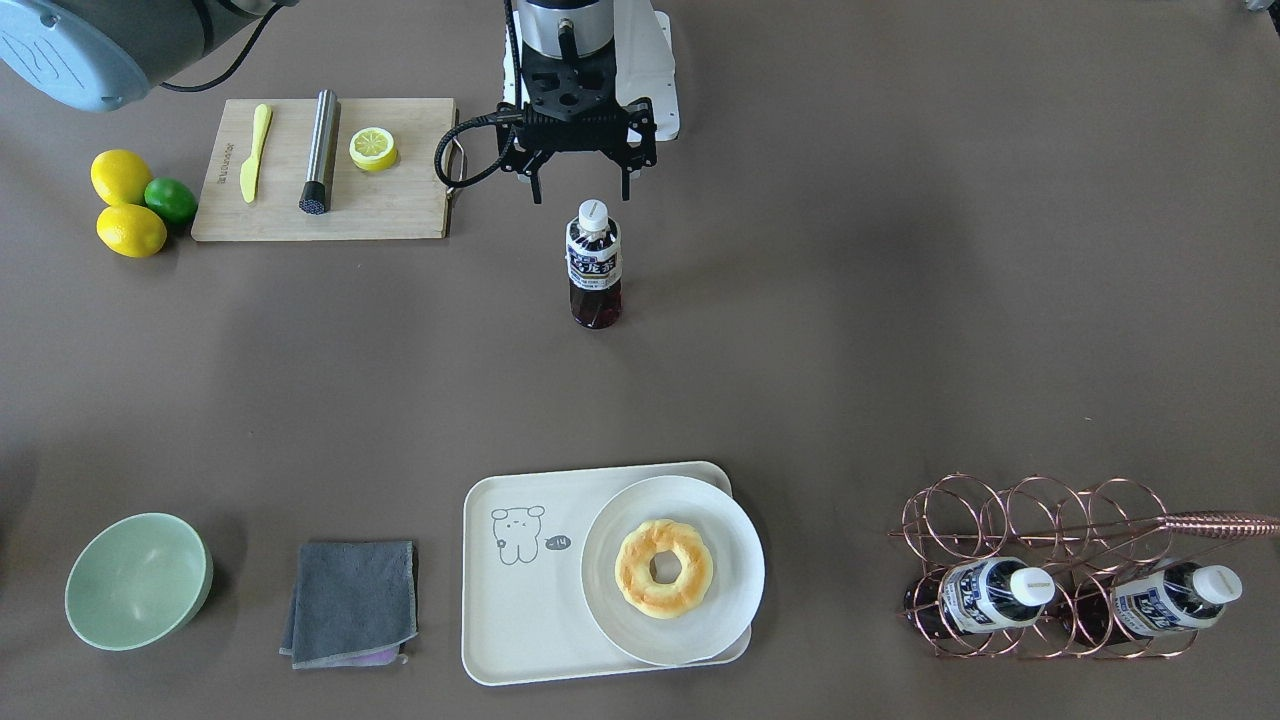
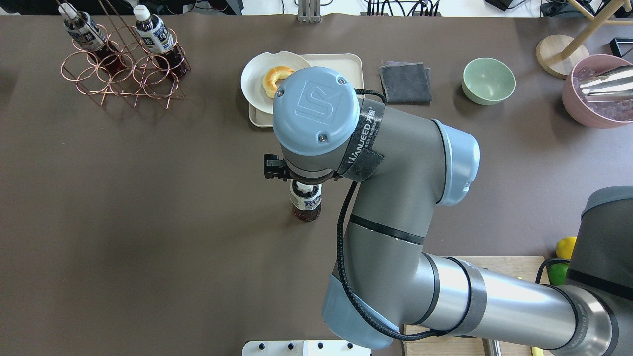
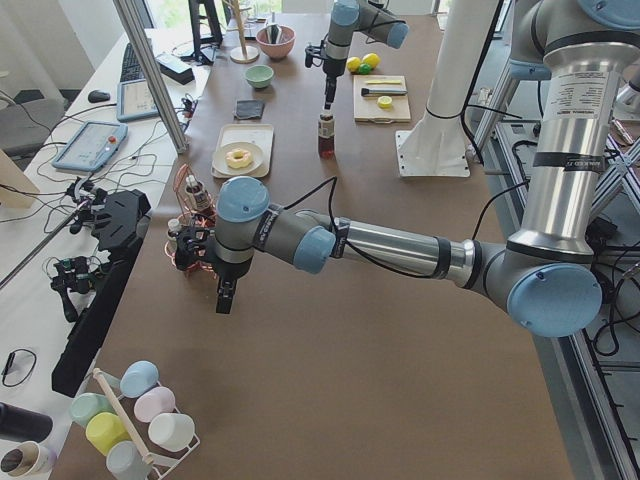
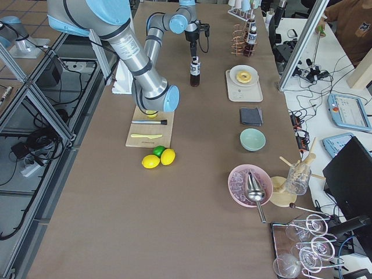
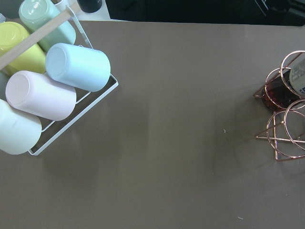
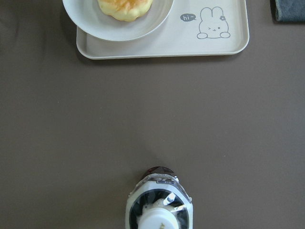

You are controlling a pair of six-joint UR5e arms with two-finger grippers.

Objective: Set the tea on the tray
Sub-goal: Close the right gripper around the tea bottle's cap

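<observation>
The tea [image 1: 594, 265], a small bottle with a white cap and dark reddish tea, stands upright mid-table, apart from the tray. It also shows in the overhead view [image 2: 306, 202] and at the bottom of the right wrist view [image 6: 160, 205]. My right gripper [image 1: 582, 195] is open and empty, its fingertips just above the cap. The cream tray [image 1: 520, 620] with the rabbit drawing lies at the far side; a white plate [image 1: 730, 620] with a doughnut covers its right part. My left gripper [image 3: 224, 298] hangs near the copper rack; I cannot tell if it is open or shut.
Two look-alike bottles stand in a copper wire rack [image 1: 1040, 520]. A grey cloth [image 1: 352, 600] and green bowl [image 1: 138, 580] sit beside the tray. A cutting board [image 1: 400, 200] with knife, metal tool and lemon half, plus lemons [image 1: 130, 228], lie near the robot. A cup rack [image 5: 52, 81] stands beyond the left arm.
</observation>
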